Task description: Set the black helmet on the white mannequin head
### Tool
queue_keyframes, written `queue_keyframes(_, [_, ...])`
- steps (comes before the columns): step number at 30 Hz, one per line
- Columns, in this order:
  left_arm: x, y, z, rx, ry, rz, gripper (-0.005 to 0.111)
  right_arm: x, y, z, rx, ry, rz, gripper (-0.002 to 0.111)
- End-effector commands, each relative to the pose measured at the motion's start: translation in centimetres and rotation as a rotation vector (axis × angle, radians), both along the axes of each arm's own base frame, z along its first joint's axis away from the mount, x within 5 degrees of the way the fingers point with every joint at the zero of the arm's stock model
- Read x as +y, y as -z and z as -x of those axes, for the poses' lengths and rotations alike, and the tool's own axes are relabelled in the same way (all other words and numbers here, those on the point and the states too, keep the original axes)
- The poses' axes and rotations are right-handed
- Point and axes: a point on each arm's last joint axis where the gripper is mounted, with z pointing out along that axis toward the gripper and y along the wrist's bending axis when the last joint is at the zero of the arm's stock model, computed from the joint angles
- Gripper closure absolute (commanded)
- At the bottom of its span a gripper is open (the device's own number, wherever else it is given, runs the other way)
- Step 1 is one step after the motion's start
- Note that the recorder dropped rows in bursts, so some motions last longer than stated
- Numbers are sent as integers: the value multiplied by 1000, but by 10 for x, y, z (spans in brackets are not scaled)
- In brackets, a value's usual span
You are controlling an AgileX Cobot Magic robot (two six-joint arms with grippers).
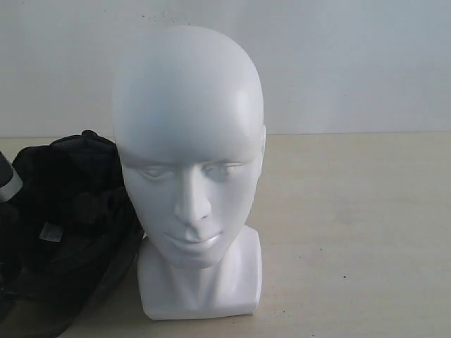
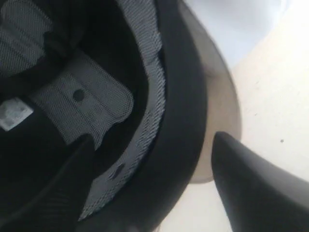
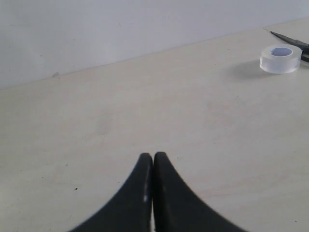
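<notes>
Where the exterior view runs out at its lower left, the black helmet (image 1: 70, 232) lies on the bench (image 1: 352, 232) with its padded inside turned toward the camera and its edge just beside the base of the white mannequin head (image 1: 189, 141). My left pincer (image 2: 152, 137) is spread wide astride the helmet's rim. One finger (image 2: 63, 193) sits inside the shell by the grey mesh padding (image 2: 87, 104). The other finger (image 2: 251, 188) is outside, past the smoky visor (image 2: 219, 106), with a sliver of bench showing between the two. The head stands upright in the middle of the frame, face to the camera, crown bare, a pale wall (image 1: 352, 63) behind it. My right pincer (image 3: 153, 157) is pressed together tip to tip, gripping nothing, low over the bench. Well ahead of it a clear roll of tape (image 3: 281, 58) lies flat, with a dark pointed thing (image 3: 289, 39) just beside it.
</notes>
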Motion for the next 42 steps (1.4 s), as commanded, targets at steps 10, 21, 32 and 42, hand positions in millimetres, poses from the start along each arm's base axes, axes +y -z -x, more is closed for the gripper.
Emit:
queue_keyframes(10, [15,1,-7,-61,-115,-133,41,0,-1,0,-11,7,8,108])
queue_keyframes(21, [28,-9,-7,-88,-307,-164,41,0,-1,0,-11,7,8,108])
queue_keyframes(32, [12,-33,5,-66,-241,17,41,0,-1,0,-11,7,8,108])
queue_keyframes(42, [-2,-34,-40,21,-150,43,41,-1,-3,0,-38,10,11,108])
